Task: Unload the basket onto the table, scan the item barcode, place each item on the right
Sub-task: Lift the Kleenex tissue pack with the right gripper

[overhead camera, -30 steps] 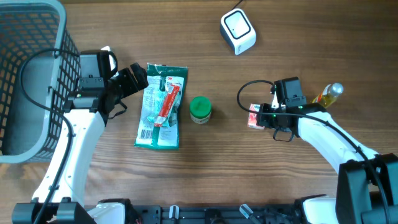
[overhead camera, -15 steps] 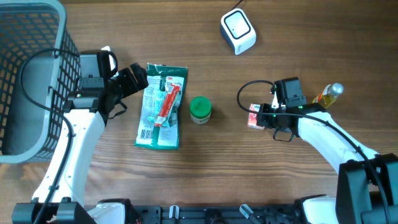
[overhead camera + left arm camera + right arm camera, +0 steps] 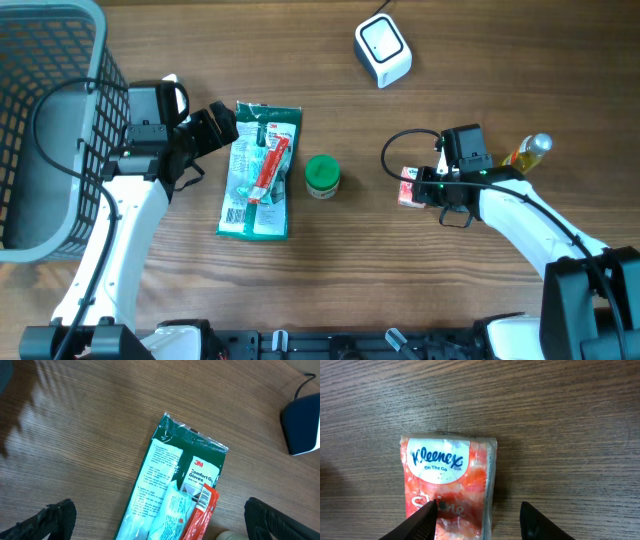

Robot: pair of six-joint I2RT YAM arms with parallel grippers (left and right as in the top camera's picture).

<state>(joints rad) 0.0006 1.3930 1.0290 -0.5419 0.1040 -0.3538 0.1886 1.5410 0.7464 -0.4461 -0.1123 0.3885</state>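
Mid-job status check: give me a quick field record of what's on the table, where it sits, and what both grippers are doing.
scanner: white rounded scanner box, far side, untouched
item at right arm: red-orange Kleenex tissue pack, lying flat, label up
right gripper: open, one finger over the pack, the other beside it, not clamped
left gripper: open wide, empty, beside green glove packet
others: green round tub; yellow bottle; grey mesh basket
barcode: none visible on the tissue pack

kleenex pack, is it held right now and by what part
Not held. The Kleenex pack lies on the table; the right gripper hangs open over its end.
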